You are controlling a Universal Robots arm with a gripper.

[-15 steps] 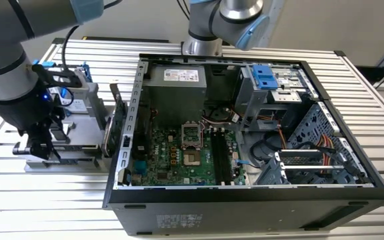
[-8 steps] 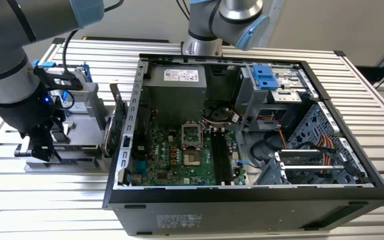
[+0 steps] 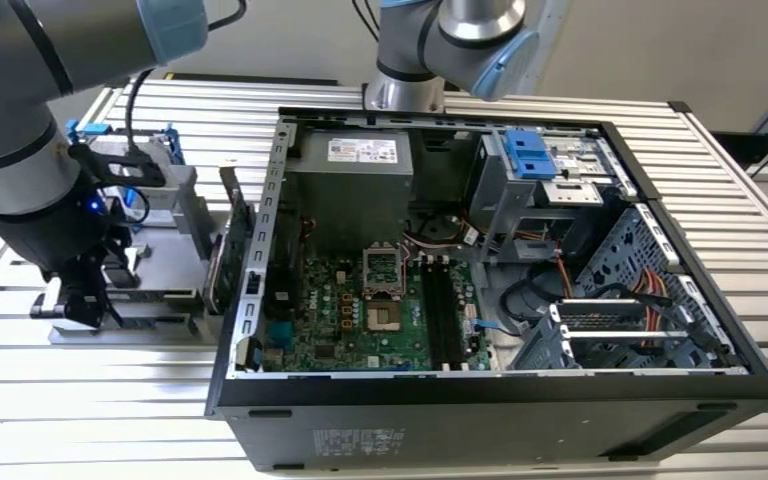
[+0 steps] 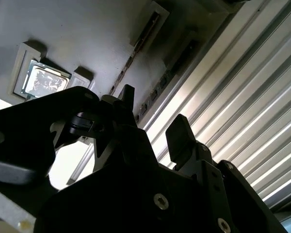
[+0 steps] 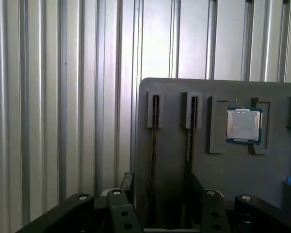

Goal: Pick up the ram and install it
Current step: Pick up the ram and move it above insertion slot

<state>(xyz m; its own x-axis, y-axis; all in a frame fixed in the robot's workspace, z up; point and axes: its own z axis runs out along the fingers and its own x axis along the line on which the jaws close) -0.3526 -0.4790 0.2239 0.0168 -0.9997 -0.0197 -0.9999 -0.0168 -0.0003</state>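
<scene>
The fingers [image 4: 182,138] are apart, straddling the ram [image 5: 153,145], which stands on edge in the grey holder [image 5: 233,87], in the slot farther from the processor [image 5: 242,124]. Contact cannot be told. A sound grasp likely needs the gripper [image 5: 160,180] centred, closing squarely on the strip's flat faces. The computer case [image 3: 491,250] sits beside the holder on the tabletop [image 3: 91,430].

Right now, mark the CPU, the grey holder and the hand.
CPU [image 5: 242,125]: first wrist view, middle of its metal lid.
Holder [image 5: 174,160]: first wrist view, bare grey face between its slots.
Hand [image 4: 155,109]: second wrist view, midway between its fingertips.
</scene>
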